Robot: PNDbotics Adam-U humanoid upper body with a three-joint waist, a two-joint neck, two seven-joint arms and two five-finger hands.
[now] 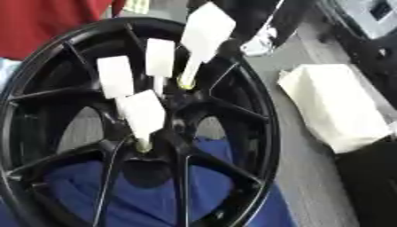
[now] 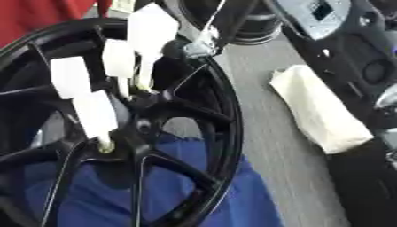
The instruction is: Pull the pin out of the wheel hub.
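Observation:
A black multi-spoke wheel (image 1: pixel 260 111) lies tilted and fills the left of both views. Several white pins with thick block-shaped heads stand in its hub (image 1: pixel 167 133). The tallest pin (image 1: pixel 207 29) leans toward the upper right, its foot at a yellowish hole. Two shorter pins (image 1: pixel 160 57) (image 1: pixel 114 75) stand to its left, and another (image 1: pixel 143 113) is nearest. A black arm with a silver joint comes down from the top, and what seems to be my right hand (image 2: pixel 186 49) ends close beside the tallest pin's shaft. Its grip is hidden. My left hand does not show.
A blue cloth (image 1: pixel 155 190) lies under the wheel. A folded white cloth (image 1: pixel 333 104) rests on the grey table (image 1: pixel 310 177) to the right. A black bulk (image 1: pixel 368 177) fills the lower right. Dark equipment (image 2: pixel 349 53) lines the far right, and a red garment (image 1: pixel 46 22) shows at top left.

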